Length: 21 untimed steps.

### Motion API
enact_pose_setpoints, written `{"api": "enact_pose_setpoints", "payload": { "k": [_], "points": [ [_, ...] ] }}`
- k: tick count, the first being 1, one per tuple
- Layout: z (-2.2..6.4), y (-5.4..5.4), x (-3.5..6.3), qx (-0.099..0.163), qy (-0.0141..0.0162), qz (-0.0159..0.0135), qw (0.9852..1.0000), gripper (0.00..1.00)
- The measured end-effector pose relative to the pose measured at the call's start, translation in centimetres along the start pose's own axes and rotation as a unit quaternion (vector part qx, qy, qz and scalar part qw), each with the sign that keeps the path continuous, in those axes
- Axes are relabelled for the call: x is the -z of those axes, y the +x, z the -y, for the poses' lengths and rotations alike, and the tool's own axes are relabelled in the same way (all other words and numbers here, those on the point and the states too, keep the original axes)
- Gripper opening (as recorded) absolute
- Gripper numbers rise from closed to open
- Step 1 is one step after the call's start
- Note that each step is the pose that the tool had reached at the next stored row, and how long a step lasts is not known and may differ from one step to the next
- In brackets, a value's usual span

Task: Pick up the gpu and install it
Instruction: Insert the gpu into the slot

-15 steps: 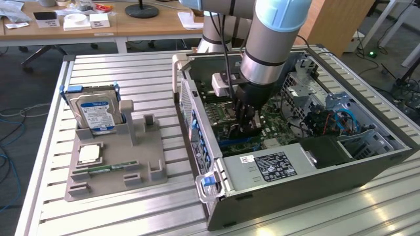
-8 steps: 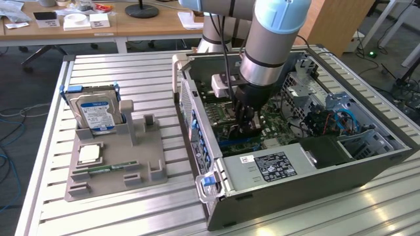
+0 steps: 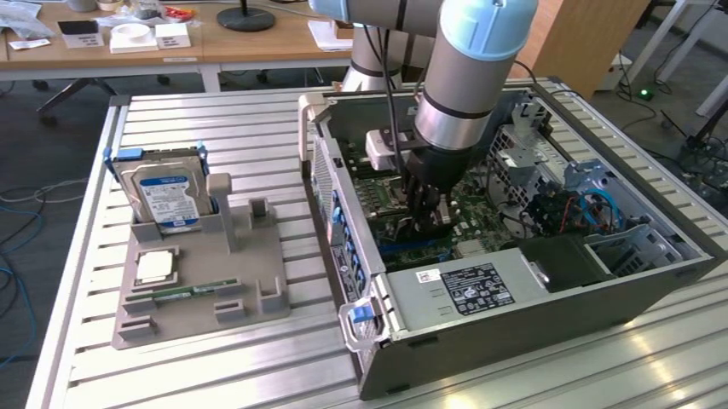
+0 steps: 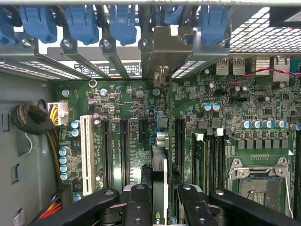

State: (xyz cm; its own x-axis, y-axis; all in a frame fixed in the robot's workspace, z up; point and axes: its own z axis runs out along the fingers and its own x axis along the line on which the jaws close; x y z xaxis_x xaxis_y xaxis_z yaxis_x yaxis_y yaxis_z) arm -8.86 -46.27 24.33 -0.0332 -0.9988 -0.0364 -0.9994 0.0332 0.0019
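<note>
Inside the open grey metal computer case [image 3: 500,290] my black two-fingered gripper [image 4: 164,197] hangs low over the green motherboard [image 4: 225,108], its fingers [image 4: 138,202] pinching the thin flat gpu card [image 4: 159,165], held edge-on and upright between them. The card's silver metal bracket [image 4: 162,52] reaches the rear slot openings beneath the blue retaining clips [image 4: 122,23]. Its lower edge stands among the long black expansion slots [image 4: 124,150]; seating cannot be confirmed. On the grey parts tray [image 3: 193,298], at the exterior view's left, stands the silver hard drive with blue-white label [image 3: 165,198], with a short green memory stick [image 3: 187,292] lying flat nearby.
</note>
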Motion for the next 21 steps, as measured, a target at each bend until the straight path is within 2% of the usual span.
{"api": "enact_pose_setpoints", "payload": {
  "k": [21],
  "points": [
    [-0.14, 0.01, -0.22, 0.0, 0.0, -0.0001, 1.0, 0.26]
  ]
}}
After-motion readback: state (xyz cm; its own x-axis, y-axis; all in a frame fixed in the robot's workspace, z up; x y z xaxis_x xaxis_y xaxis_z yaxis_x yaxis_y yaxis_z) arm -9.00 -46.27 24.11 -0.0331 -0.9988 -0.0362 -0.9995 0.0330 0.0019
